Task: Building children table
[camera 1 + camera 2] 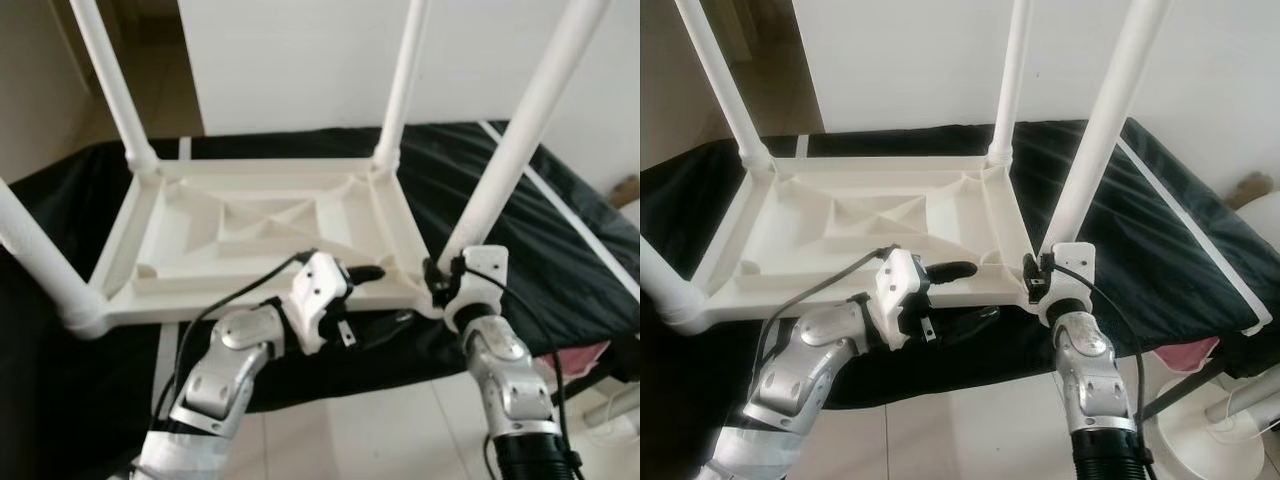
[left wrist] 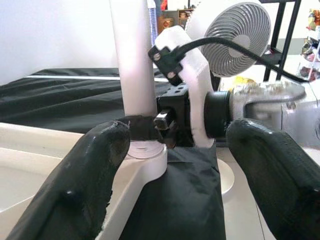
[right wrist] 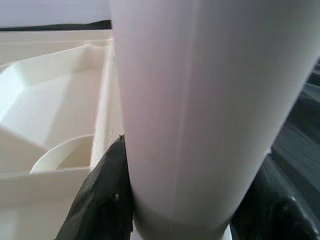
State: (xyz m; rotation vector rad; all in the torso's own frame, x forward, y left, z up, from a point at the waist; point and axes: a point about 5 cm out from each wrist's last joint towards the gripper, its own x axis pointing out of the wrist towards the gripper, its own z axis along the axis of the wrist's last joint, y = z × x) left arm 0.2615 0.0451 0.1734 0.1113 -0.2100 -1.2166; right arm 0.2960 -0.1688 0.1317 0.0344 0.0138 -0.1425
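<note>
White plastic table top (image 1: 250, 235) lies upside down on a black cloth (image 1: 560, 250), four legs pointing up. My right gripper (image 1: 437, 272) is clamped around the base of the near right leg (image 1: 515, 130), a black finger (image 3: 102, 200) pressed on each side of it. My left gripper (image 1: 375, 295) sits at the near rim just left of that corner, fingers (image 2: 85, 180) spread wide, holding nothing.

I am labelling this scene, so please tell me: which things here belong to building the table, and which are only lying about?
Belong to the job:
- upturned white tabletop
- near right leg, with the right pincer closed around its base
- the three other legs
- left pincer, open at the tabletop's near edge

Only lying about:
- black cloth
- white fan
- pink thing
</note>
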